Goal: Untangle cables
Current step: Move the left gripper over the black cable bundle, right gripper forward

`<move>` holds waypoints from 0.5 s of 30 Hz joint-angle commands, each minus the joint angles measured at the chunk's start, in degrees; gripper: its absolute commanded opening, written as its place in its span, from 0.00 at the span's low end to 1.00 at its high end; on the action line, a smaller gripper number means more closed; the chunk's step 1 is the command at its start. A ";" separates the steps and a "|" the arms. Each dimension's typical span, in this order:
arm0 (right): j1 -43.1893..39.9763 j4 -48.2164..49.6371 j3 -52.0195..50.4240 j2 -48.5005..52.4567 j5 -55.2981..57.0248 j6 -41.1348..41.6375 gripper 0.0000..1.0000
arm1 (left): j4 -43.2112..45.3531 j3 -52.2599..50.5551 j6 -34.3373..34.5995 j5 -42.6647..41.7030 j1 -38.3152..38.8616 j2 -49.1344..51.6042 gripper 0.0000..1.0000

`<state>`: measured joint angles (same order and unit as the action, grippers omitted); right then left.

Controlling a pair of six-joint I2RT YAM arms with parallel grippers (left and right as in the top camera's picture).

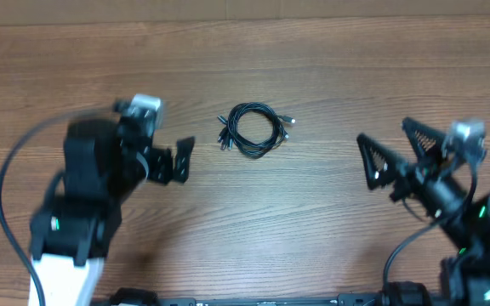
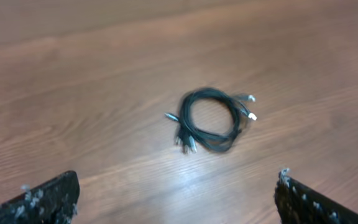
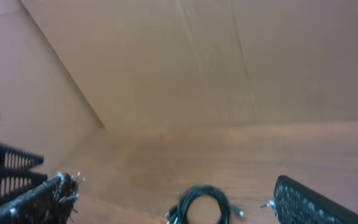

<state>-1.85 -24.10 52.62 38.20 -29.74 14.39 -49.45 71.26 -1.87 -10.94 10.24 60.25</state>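
Cables lie in one small coil at mid-table, light and floppy by the look of them, so pinching a plug end at the coil's edge should beat grabbing the slippery loop. Left gripper hangs near the coil, jaws spread wide and empty. Right gripper stands farther off, equally wide, holding nothing.

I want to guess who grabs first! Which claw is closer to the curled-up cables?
Left. The left claw is open beside the cables, on their left and slightly nearer the robot. The right claw is farther off on their right.
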 commanded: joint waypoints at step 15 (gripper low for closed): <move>-0.04 -33.07 33.94 36.92 -6.56 -10.38 1.00 | -39.15 49.57 1.01 15.58 11.91 38.69 1.00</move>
<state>-1.85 -57.12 85.17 73.21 -30.57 5.48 -87.96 119.92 -1.67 7.70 22.11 94.91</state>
